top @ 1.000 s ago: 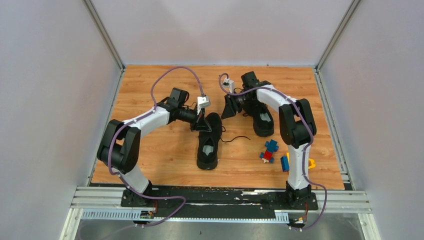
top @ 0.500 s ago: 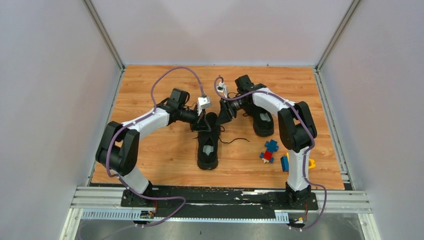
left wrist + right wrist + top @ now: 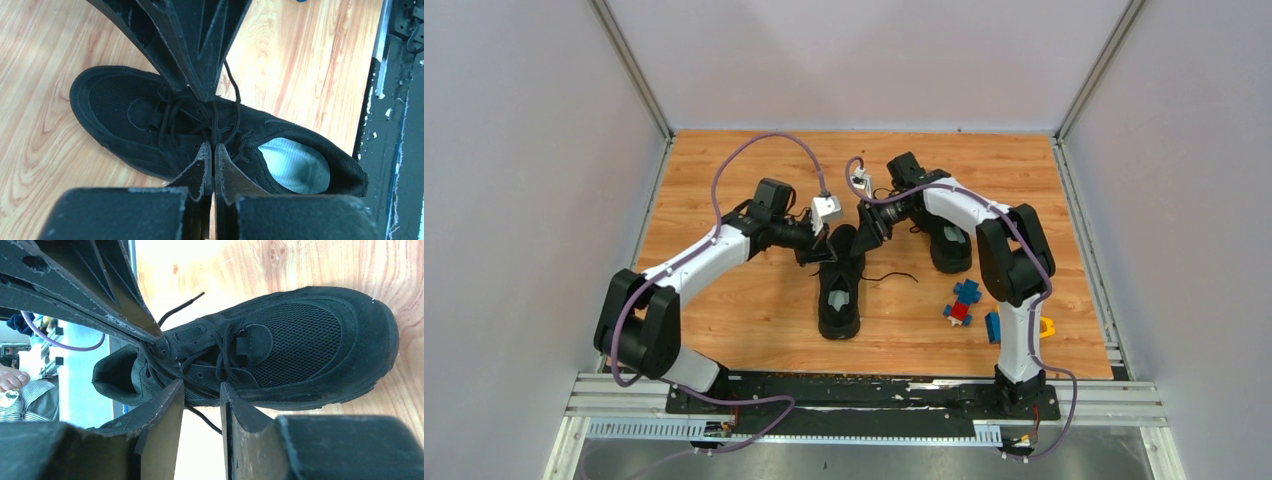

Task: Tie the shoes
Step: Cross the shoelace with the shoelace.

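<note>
Overhead view of two robot arms reaching inward over a wooden surface (image 3: 744, 310). A pair of black sneakers lies on it. One shoe (image 3: 839, 295) sits near the middle, toe pointing away from the arm bases, with its pale grey insole showing. The other shoe (image 3: 952, 248) lies to its right and slightly farther back, partly hidden under the right arm.

Both grippers meet above the laced part of the middle shoe. The left gripper (image 3: 214, 148) is fully closed. Its fingertips are above the shoe's eyelets, and a thin black lace (image 3: 215, 125) runs straight into the seam between them, so it appears pinched there. The right gripper (image 3: 201, 386) comes in from the opposite side with its jaws partly apart, straddling the laces at the shoe's edge. One strand crosses the gap, but nothing is clearly clamped.

A loose lace end (image 3: 900, 276) trails onto the surface, right of the middle shoe. Small blue, red and yellow toy blocks (image 3: 965, 300) lie near the right arm.
</note>
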Tool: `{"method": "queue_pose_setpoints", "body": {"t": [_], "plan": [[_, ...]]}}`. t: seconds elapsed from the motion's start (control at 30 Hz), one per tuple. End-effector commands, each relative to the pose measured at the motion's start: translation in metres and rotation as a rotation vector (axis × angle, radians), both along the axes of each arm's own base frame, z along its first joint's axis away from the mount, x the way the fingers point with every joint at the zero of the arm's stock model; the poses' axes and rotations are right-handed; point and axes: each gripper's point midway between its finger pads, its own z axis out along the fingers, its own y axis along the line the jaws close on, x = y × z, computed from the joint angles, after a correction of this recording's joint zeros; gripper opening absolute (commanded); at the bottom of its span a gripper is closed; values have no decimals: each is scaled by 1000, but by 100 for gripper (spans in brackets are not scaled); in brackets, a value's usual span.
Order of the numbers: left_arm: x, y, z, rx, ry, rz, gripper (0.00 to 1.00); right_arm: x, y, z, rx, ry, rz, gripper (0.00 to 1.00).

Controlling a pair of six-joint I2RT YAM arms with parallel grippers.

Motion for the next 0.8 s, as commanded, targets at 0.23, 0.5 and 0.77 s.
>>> {"method": "queue_pose_setpoints", "body": {"t": [0.23, 0.5, 0.77], "plan": [[8, 2, -9, 67, -56, 79, 0, 1, 3, 39, 137, -6, 34, 41], [14, -1, -11, 78, -81, 129, 0, -1, -4, 6, 57, 25, -28, 47], [20, -5, -9, 81, -115, 127, 0, 0, -3, -8, 47, 62, -37, 37]]}}
